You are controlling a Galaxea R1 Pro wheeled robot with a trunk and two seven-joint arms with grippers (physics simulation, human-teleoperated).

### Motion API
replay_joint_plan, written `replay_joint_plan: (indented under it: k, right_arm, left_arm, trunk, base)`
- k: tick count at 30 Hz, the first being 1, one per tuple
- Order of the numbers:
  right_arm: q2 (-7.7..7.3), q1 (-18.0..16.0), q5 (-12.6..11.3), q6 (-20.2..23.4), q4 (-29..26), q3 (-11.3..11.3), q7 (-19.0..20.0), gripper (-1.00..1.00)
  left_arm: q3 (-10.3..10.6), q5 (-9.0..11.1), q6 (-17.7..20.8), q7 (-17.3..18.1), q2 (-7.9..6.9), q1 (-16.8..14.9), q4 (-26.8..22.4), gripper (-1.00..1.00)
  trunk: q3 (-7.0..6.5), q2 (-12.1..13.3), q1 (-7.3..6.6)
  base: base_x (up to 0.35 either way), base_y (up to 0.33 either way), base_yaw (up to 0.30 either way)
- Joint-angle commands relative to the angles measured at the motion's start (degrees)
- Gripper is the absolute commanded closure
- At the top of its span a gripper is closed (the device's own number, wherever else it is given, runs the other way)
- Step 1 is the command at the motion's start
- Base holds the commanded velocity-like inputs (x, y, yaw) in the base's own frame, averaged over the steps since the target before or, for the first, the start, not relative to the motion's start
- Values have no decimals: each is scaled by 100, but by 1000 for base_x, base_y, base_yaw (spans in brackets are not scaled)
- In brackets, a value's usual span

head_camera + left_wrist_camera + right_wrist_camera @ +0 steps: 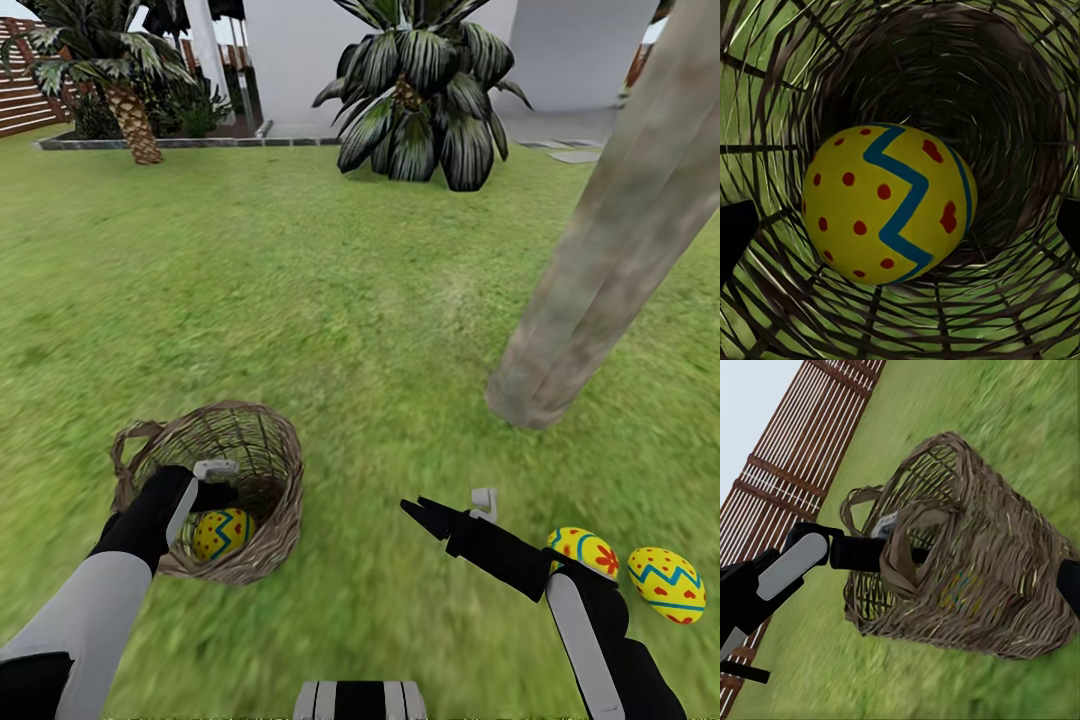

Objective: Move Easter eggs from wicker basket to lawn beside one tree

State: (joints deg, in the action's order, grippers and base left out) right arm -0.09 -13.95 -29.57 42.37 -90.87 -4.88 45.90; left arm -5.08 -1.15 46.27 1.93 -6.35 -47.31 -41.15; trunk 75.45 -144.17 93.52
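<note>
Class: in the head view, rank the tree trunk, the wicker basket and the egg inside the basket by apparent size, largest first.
1. tree trunk
2. wicker basket
3. egg inside the basket

No near ties, so differing camera distance does not unsettle the order.

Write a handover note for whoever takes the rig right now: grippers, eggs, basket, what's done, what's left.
Left gripper: inside the upright basket, open around nothing yet, facing the last egg.
Right gripper: empty, hanging above the grass.
Done: two eggs lie on the grass by the right arm, not far from the tree trunk.
Left: grab the third egg, lift it out, set it beside the other two.
</note>
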Motion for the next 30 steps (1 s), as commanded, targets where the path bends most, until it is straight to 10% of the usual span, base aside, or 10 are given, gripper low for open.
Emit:
replay_joint_plan:
  k: [1,30]
  right_arm:
    - [0,-3,-23,34,-1,-4,6,-100]
    - [17,-3,-21,33,-1,-4,0,-100]
  left_arm:
    - [-10,-12,22,21,2,-1,-7,-100]
    - [-11,-8,-519,8,10,20,-103,-100]
  trunk:
    - [27,-3,1]
    - [381,-25,42]
  base:
    - [0,0,0]
    - [0,0,0]
